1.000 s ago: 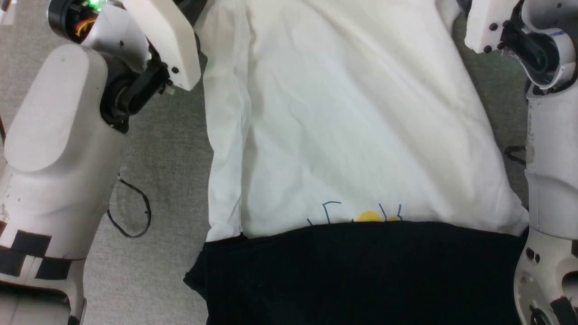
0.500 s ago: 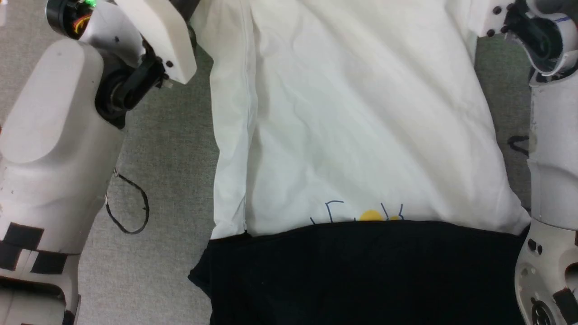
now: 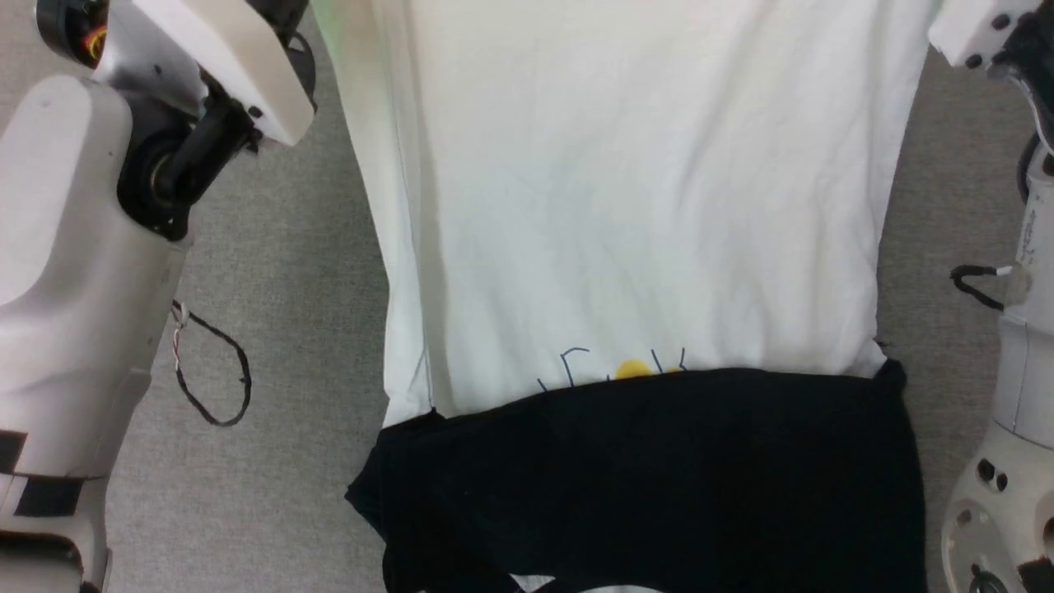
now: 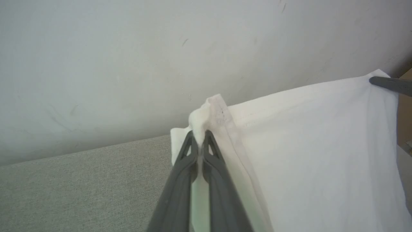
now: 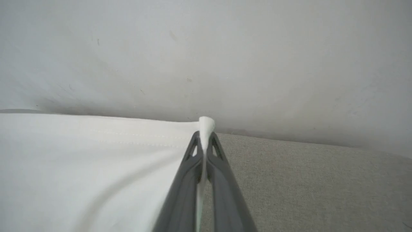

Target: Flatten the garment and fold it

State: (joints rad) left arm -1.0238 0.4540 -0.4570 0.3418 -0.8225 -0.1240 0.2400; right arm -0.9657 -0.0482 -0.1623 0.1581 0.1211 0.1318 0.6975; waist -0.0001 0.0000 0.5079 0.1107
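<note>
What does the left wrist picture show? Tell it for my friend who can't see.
The left gripper has its two dark fingers pinched shut on a bunched corner of the white garment. The cloth spreads away to the right, with a grey fabric surface at lower left and a pale wall behind.

- We see the left forearm (image 3: 66,247) as a smooth, rounded, off-white shell, with black square patches (image 3: 37,494) near its base.
- A black joint (image 3: 165,177) links it to a flat white wedge-shaped housing (image 3: 230,66) with small dark screws; orange and red wires (image 3: 90,41) show in a round black cap.
- A thin black cable loop (image 3: 248,380) runs off that forearm's side.
- On the right arm (image 3: 1021,371) we note the same off-white casing, dark screw holes (image 3: 985,470) and a short black cable (image 3: 959,278).
- The left gripper (image 4: 199,137) and right gripper (image 5: 203,137) each have two long dark grey fingers with triangular cut-outs near the tips.
</note>
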